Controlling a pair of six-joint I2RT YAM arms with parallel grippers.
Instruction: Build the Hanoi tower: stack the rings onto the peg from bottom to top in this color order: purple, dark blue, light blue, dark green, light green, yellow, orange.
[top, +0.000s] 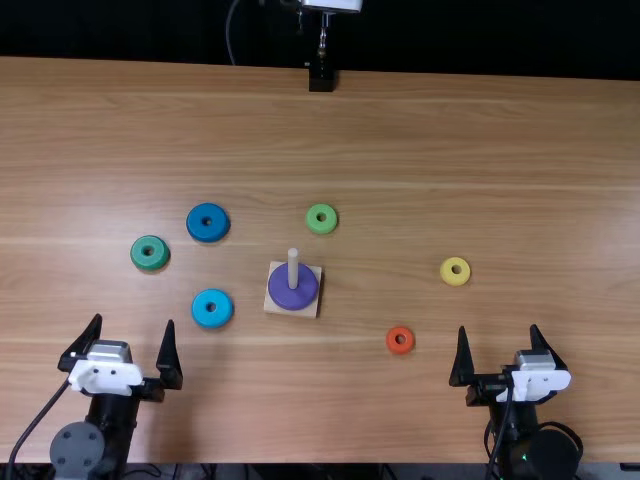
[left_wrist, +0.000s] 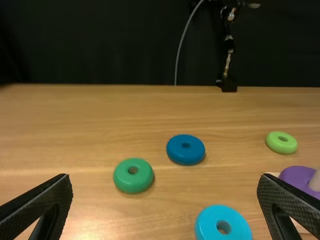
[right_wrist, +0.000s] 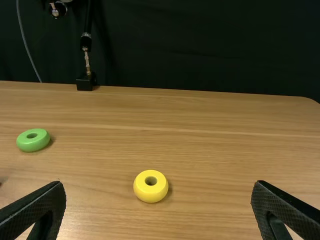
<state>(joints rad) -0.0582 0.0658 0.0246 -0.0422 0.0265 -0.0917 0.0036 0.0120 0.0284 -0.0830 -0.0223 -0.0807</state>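
Wooden tabletop (top: 500, 150) carries an orange ring (top: 400, 348) in the top view.

The wooden worktop (top: 500, 150) carries a pale base (top: 308, 309), a dark blue ring (top: 196, 223), light blue ring (top: 201, 310), dark green ring (top: 140, 257), light green ring (top: 322, 228), yellow ring (top: 455, 279) and orange ring (top: 399, 348), all apart.

1. A light brown wooden table (top: 480, 150).
2. A black cloth (left_wrist: 100, 45) behind the table's far edge.
3. A thin metal stand with a black block (top: 321, 80) at the table's far edge.
4. A grey cable (left_wrist: 181, 45) running down to the table's far edge.
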